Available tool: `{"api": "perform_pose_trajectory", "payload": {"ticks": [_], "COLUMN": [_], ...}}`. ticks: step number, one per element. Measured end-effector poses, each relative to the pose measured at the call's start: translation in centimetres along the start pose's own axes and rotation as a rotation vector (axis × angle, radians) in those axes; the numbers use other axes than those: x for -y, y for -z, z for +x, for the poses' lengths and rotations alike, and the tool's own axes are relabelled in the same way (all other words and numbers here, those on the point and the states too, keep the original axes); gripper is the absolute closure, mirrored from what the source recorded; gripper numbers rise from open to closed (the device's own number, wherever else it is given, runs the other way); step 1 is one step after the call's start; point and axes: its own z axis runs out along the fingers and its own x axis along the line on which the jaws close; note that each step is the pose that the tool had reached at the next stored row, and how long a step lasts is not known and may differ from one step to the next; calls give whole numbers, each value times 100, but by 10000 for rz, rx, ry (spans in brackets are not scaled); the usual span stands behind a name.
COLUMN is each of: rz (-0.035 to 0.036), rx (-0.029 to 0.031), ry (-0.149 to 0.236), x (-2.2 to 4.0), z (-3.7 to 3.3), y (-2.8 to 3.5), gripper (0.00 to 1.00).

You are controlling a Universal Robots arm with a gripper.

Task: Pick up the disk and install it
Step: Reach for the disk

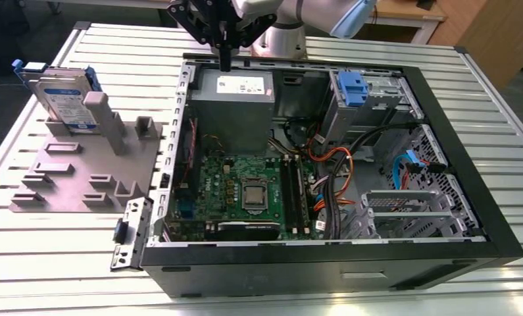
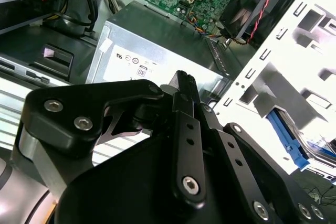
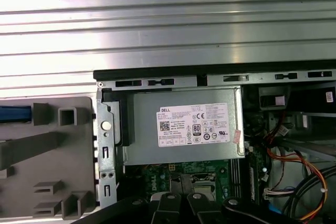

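Black hand (image 1: 224,64), pinched shut and empty, hovers over the open black computer case (image 1: 331,257), well apart from the silver-grey, blue-framed disk (image 1: 66,102) standing outside it, so pick-up seems unstarted and needs fingers opened.

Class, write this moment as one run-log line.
gripper: shut, empty, above power-supply box | disk: upright in grey holder, untouched | install: not done

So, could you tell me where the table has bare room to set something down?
Bare table slats lie between the grey fixture plate and the near edge, and past the computer case on the exterior view's right. Cables crowd the case's inside.
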Motion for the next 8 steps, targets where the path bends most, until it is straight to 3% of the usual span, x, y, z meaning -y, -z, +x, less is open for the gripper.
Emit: {"api": "perform_pose_trajectory", "payload": {"ticks": [8], "rz": [0], "rx": [-1], "ry": [0], "x": [2], "z": [21], "y": [1], "gripper": [89]}}
